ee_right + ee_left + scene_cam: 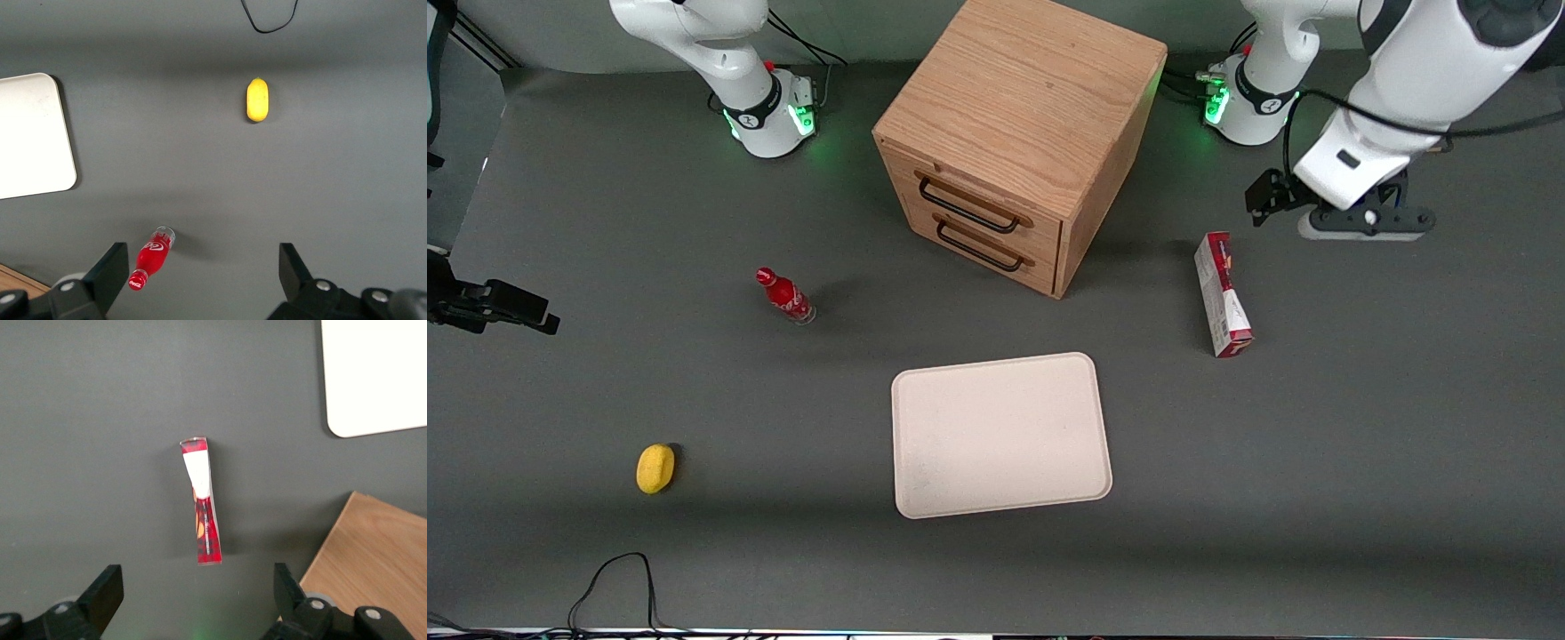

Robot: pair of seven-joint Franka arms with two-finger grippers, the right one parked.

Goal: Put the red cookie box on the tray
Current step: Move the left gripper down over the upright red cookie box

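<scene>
Red-and-white cardboard, the long thin red cookie box [1224,295] [202,506] is lying on the grey tabletop [1360,427], apart from the smooth cream tray [1000,434] [373,373] with rounded corners. Gripper [1343,218] [195,587] is hovering above the box's end, fingers spread wide, holding nothing. Oak-grain drawer cabinet [1014,133] is standing nearby, not blocking.

In the front view, the wooden two-drawer cabinet [1014,133] sits top centre. The flat cream rectangular tray [1000,436] lies lower centre, nearer the camera. The long red cardboard cookie box [1224,293] lies mid-frame toward the working arm's end, apart from both. The left arm's gripper [197,590] hovers near it, fingers spread.
</scene>
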